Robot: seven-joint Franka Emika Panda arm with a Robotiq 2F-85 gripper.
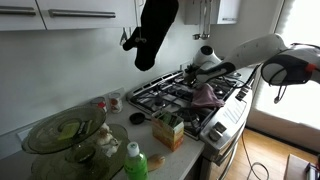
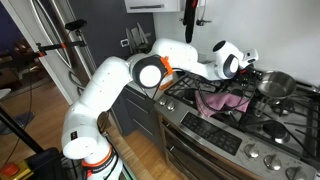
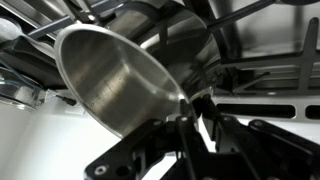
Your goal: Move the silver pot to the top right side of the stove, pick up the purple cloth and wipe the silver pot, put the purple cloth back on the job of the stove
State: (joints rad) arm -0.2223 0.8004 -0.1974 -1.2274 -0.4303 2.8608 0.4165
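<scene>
The silver pot (image 2: 277, 83) stands on the far burner of the stove (image 2: 240, 125). In the wrist view the pot (image 3: 115, 75) fills the left half, with its shiny inside showing. My gripper (image 3: 188, 103) is at the pot's rim, and its two fingers are pinched close together on the rim or handle. In both exterior views the gripper (image 2: 250, 72) (image 1: 190, 72) reaches over the stove from the side. The purple cloth (image 2: 222, 100) lies crumpled on the grates near the middle of the stove, just in front of the gripper. It also shows in an exterior view (image 1: 205, 96).
Black stove grates (image 3: 260, 70) surround the pot. On the counter beside the stove are a glass bowl (image 1: 65, 130), a green bottle (image 1: 135, 162) and a small box (image 1: 168, 130). A black oven mitt (image 1: 155, 30) hangs above. A tripod (image 2: 70, 50) stands on the floor.
</scene>
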